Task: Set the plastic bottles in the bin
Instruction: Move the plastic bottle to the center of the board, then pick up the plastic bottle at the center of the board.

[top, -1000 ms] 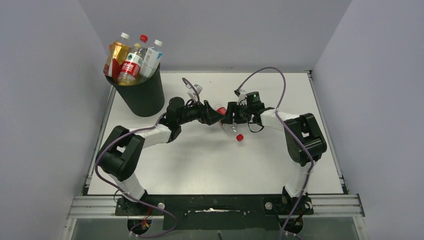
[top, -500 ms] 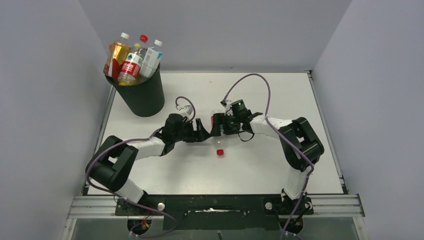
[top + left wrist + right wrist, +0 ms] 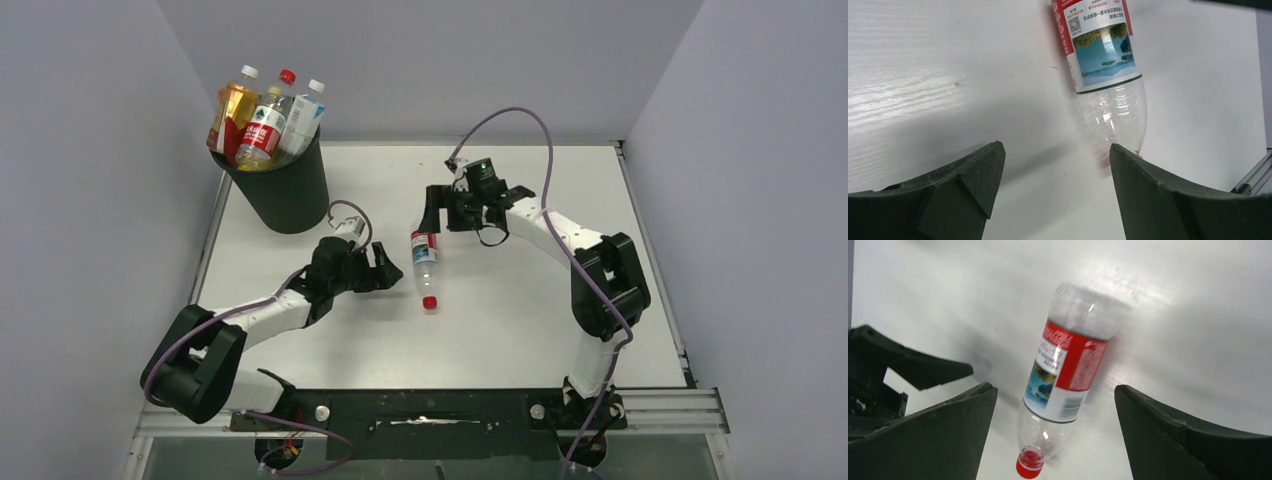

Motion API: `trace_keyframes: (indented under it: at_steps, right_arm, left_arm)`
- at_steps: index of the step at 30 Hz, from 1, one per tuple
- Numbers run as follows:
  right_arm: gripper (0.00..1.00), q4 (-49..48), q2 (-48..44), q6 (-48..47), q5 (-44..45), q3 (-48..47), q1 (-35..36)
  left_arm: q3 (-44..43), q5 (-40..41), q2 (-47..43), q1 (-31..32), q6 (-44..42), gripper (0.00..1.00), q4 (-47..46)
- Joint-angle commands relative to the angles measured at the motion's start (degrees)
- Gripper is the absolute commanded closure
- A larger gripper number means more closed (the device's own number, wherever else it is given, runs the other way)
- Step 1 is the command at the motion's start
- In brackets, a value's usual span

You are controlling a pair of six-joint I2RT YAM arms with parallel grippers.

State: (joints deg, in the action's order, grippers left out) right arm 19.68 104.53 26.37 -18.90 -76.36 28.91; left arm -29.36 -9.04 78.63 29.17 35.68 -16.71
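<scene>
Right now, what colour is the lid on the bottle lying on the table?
Red. The cap shows best in the right wrist view.

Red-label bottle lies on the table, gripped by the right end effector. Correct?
Not gripped. The right end effector stands open, and the red-label bottle lies free on the table, clear of both fingers. The right wrist view shows it.
</scene>
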Motion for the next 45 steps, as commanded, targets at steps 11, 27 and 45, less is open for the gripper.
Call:
trace_keyframes:
  at_steps: [11,27,45]
  right_arm:
    - [0.07,7.5,15.1,-1.9,-2.2,-18.9,-1.4]
    - [0.12,6.1,20.2,1.7,-2.6,-23.3,3.2]
    - [0.44,18.0,30.3,-2.6,-2.3,-35.7,4.0]
  left_arm:
    - [-1.8,-2.6,5.6,-7.5,-1.8,0.23,-1.2]
    - [-2.8,-5.0,13.0,-7.3,-0.1,0.24,-8.3]
    - [-0.3,-15.6,6.1,-13.4,2.8,0.25,-9.3]
